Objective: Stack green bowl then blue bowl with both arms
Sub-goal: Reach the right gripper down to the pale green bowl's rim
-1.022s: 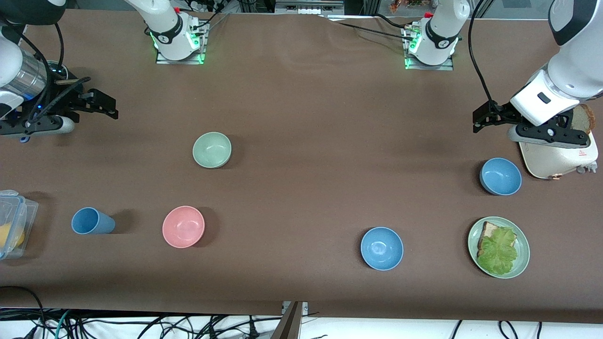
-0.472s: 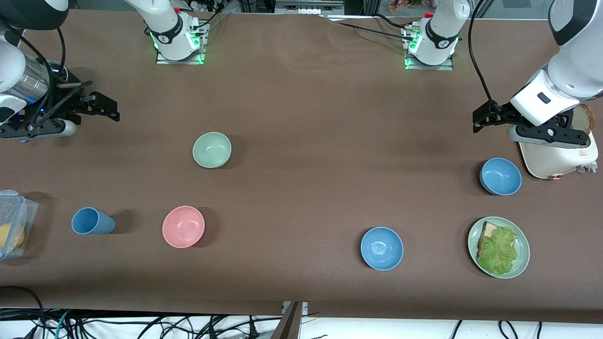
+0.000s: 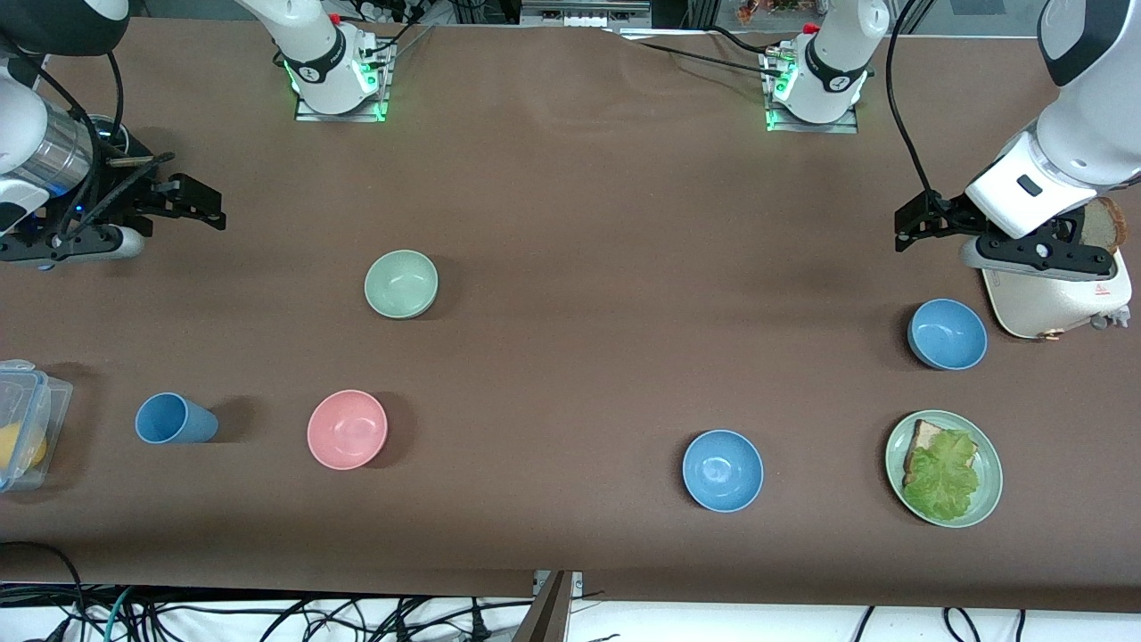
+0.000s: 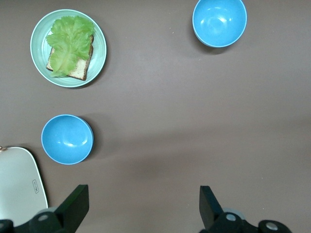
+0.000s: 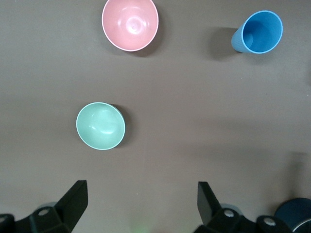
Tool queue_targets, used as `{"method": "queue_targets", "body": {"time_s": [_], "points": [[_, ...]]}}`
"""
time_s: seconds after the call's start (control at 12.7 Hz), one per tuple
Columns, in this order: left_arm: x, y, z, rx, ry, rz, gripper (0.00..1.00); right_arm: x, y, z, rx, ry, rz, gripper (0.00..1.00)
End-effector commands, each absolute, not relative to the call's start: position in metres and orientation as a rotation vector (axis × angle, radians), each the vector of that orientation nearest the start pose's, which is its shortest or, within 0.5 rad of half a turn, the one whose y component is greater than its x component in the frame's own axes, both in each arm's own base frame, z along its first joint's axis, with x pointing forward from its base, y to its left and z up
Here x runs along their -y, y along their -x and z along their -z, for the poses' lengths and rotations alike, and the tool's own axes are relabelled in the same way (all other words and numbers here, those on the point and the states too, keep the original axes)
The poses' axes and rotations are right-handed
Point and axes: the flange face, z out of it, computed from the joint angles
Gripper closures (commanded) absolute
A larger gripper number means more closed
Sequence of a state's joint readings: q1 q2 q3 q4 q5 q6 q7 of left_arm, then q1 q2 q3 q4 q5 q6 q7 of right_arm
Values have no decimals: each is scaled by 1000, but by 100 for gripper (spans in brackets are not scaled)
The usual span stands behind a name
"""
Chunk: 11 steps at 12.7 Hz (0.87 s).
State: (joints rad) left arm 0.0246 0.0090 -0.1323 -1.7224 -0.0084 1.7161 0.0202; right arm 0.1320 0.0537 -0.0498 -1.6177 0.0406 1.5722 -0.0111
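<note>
Currently, with the left gripper (image 3: pixel 909 227) and right gripper (image 3: pixel 201 201) both spread and empty over bare table, you take the light, rigid, slippery green bowl (image 3: pixel 401 283), beside the pink bowl (image 3: pixel 347 429), by its rim.

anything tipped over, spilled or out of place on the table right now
Nothing is tipped over: the blue cup stands upright near the right arm's end of the table, beside the pink bowl. Nothing is spilled. The green bowl and both blue bowls sit upright, apart.
</note>
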Motion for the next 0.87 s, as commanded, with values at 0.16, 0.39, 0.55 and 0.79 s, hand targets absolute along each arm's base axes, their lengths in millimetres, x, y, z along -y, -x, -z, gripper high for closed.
{"method": "queue_targets", "body": {"time_s": [0.16,0.39,0.55,0.79], "points": [[60,-559,-562,-199,3129,-16,0,-52,-564,-537,133,3094,-173,0],[60,-559,-562,-198,3129,-21,0,-58,-558,-467,130,3088,-174,0],[60,-559,-562,-199,3129,-21,0,-58,-548,-412,123,3093,-89,0],[60,-559,-562,-199,3129,-21,0,-71,-527,-341,151,3095,38,1]]}}
